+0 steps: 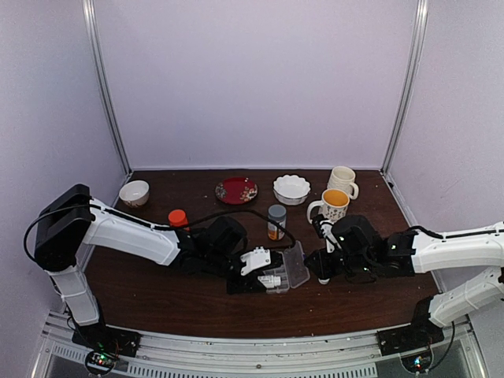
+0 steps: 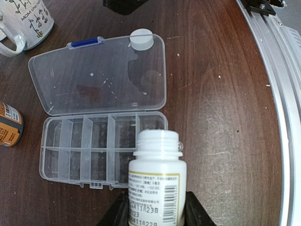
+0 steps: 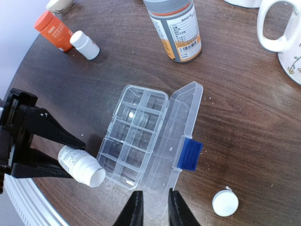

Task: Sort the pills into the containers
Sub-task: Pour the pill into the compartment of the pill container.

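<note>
Left fingers [image 2: 189, 211]: clamped on an uncapped white bottle [image 2: 157, 186], its mouth over the box [image 2: 45, 141].
Right fingers [image 3: 136, 210]: clear of the open lid [image 3: 182, 120].
Box: on the worktop [image 3: 235, 94], between both arms.

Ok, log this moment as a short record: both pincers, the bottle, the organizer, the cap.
left pincer: shut on white bottle, uncapped, mouth at the organizer's corner
right pincer: fingers clear of the lid's edge; grip empty
organizer: open, lid swung back
loose cap: on the table near the lid
</note>
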`<action>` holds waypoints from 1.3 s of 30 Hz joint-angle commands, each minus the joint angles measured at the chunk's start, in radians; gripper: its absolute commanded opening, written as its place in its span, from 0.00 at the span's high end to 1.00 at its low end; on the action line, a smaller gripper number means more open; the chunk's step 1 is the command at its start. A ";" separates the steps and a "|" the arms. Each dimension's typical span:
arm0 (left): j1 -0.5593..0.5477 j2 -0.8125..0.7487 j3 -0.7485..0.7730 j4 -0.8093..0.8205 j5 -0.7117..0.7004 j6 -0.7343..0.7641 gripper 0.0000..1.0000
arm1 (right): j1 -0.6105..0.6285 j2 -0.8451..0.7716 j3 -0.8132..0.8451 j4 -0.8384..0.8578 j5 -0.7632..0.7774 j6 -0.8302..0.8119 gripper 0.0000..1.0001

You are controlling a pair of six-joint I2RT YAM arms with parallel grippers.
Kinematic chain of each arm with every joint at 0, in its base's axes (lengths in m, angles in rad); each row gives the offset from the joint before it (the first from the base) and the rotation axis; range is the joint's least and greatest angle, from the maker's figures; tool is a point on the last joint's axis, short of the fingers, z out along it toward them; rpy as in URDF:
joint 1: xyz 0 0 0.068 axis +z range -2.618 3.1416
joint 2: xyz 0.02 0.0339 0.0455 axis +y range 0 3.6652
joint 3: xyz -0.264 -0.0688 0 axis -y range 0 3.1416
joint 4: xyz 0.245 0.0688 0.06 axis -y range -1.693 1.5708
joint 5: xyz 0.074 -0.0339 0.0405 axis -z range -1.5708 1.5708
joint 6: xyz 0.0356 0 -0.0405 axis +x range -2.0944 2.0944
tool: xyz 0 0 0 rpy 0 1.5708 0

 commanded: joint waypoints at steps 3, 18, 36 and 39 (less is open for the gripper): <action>-0.006 0.061 0.025 0.025 0.000 -0.010 1.00 | -0.004 0.003 -0.017 0.016 0.003 0.012 0.81; -0.006 0.001 0.036 -0.016 -0.013 -0.012 1.00 | -0.003 -0.004 -0.022 0.015 0.003 0.013 0.81; -0.005 -0.010 0.093 -0.089 -0.023 -0.013 1.00 | -0.003 -0.004 -0.028 0.022 0.005 0.016 0.81; -0.007 -0.015 0.097 -0.091 -0.019 -0.013 1.00 | -0.003 -0.006 -0.031 0.021 0.005 0.016 0.81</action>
